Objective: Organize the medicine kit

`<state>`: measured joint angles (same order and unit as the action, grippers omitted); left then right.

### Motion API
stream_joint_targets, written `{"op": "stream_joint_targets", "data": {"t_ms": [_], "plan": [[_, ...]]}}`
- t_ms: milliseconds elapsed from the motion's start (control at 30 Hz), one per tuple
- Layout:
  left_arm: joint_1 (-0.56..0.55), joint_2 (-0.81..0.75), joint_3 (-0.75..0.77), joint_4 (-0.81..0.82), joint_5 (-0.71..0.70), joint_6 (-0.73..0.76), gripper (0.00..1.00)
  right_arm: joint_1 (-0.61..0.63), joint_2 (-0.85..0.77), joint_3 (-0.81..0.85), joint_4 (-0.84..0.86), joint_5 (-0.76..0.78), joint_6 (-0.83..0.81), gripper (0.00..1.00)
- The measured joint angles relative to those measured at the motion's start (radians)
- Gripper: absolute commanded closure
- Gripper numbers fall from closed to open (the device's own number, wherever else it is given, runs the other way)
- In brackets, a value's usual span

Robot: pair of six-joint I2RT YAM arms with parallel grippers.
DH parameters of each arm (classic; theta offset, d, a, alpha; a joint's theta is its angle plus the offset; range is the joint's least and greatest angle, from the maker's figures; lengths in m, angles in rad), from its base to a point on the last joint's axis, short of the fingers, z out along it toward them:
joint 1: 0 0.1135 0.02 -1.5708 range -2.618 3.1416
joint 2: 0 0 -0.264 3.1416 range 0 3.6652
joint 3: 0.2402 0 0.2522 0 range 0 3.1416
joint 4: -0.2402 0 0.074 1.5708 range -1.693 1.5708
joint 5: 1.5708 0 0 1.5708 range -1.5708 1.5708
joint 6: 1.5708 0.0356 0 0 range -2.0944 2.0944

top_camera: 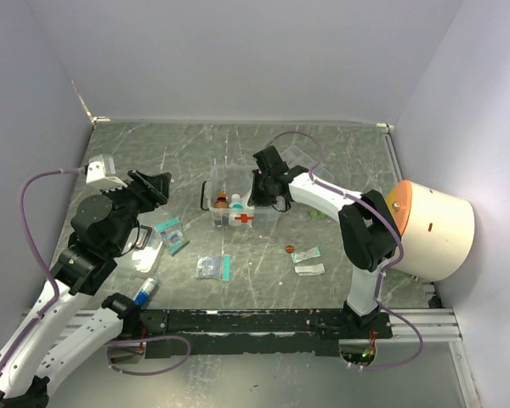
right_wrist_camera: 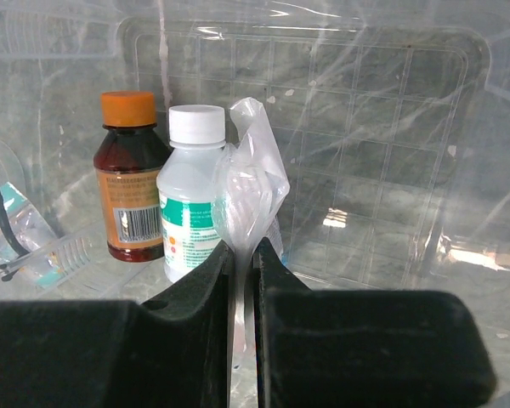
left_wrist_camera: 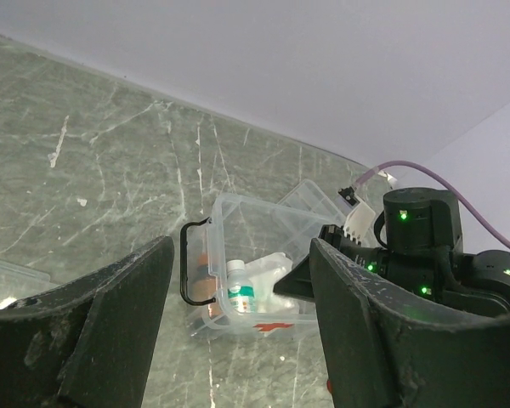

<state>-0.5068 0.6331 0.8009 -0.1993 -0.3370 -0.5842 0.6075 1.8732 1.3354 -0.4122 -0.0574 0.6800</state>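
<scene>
Nearest the arm bases, a blue-capped tube [top_camera: 146, 289] lies on the left side of the worktop [top_camera: 340, 170], with flat packets [top_camera: 213, 267] scattered just beyond it and a small orange piece [top_camera: 290, 249] toward the right. Further in, the medicine kit [top_camera: 242, 219] sits open-topped around the middle of the worktop, red cross facing the arms. The right gripper [right_wrist_camera: 242, 255] is down inside the kit, fingers pressed together and pinching a crumpled clear plastic bag [right_wrist_camera: 251, 170]. Beside the bag stand a white-capped bottle [right_wrist_camera: 191, 195] and a brown bottle with an orange cap [right_wrist_camera: 132, 183], both upright and touching each other. The left gripper [top_camera: 157, 185] hangs left of the kit, apart from it, jaws spread wide and holding nothing. At the right edge sits a big cream drum [top_camera: 438, 229].
</scene>
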Motion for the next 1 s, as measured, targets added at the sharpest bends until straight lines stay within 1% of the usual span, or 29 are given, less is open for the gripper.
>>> {"op": "stream_joint_targets", "data": {"t_ms": [67, 100, 233, 267, 367, 600, 833, 1000], "plan": [[0.000, 0.000, 0.000, 0.000, 0.000, 0.000, 0.25, 0.000, -0.003, -0.001, 0.000, 0.002, 0.010, 0.87], [0.000, 0.000, 0.000, 0.000, 0.000, 0.000, 0.25, 0.000, -0.004, -0.001, -0.002, 0.006, 0.015, 0.83], [0.000, -0.001, 0.000, 0.000, 0.000, 0.000, 0.25, 0.000, -0.013, 0.000, -0.029, 0.040, 0.015, 0.60], [0.000, -0.001, 0.000, 0.000, 0.000, 0.000, 0.25, 0.000, -0.015, 0.000, -0.041, 0.053, 0.012, 0.55], [0.000, -0.001, 0.000, 0.000, 0.000, 0.000, 0.25, 0.003, -0.022, 0.006, -0.079, 0.095, -0.007, 0.47], [0.000, 0.000, 0.000, 0.000, 0.000, 0.000, 0.25, 0.011, -0.053, 0.045, -0.146, 0.216, -0.061, 0.44], [0.000, 0.001, 0.000, 0.000, 0.000, 0.000, 0.25, 0.022, -0.041, 0.074, -0.147, 0.319, -0.124, 0.50], [0.000, 0.002, 0.000, 0.000, 0.000, 0.000, 0.25, 0.029, 0.014, 0.078, -0.103, 0.342, -0.157, 0.50]]}}
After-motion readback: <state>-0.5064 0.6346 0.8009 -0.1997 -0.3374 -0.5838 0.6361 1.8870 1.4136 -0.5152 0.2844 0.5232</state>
